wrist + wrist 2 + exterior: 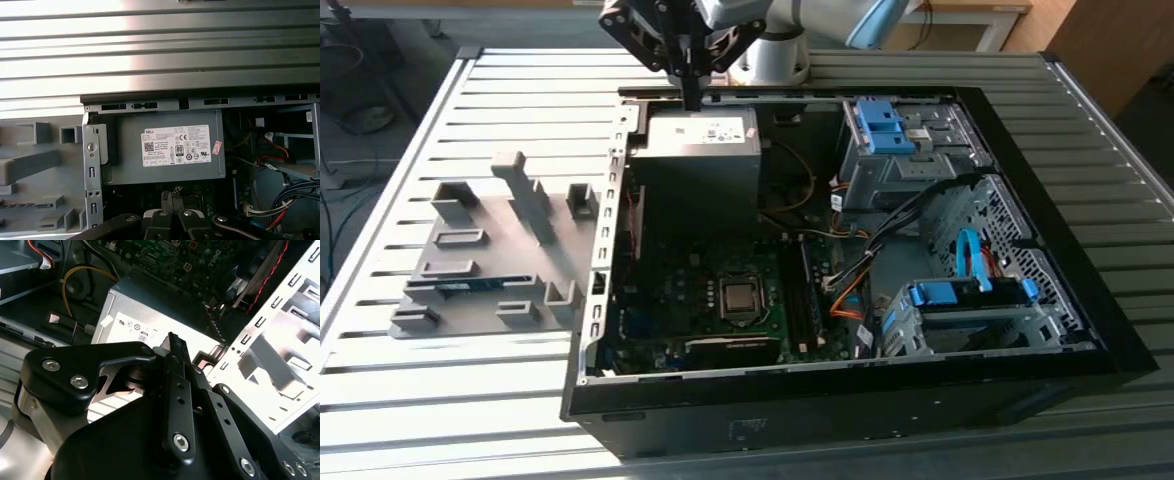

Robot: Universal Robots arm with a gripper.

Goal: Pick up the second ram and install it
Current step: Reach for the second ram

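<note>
The second ram [464,285] is a thin blue-green stick lying in a slot of the grey plastic tray [480,250] at the exterior view's left, outside the computer case. My gripper [688,96] hangs far from it, over the back edge of the open case, just above the grey power supply [700,135]. Its black fingers [172,347] are pressed together with nothing between them. In the first wrist view the gripper [173,196] points at the labelled power supply [170,150], with the tray [30,165] off to one side.
The open black computer case [1067,300] lies on a slatted metal table [494,100]. Inside are the motherboard [720,300] with its processor socket, memory slots [809,300], loose cables [854,270] and blue-tabbed drive cages [961,295].
</note>
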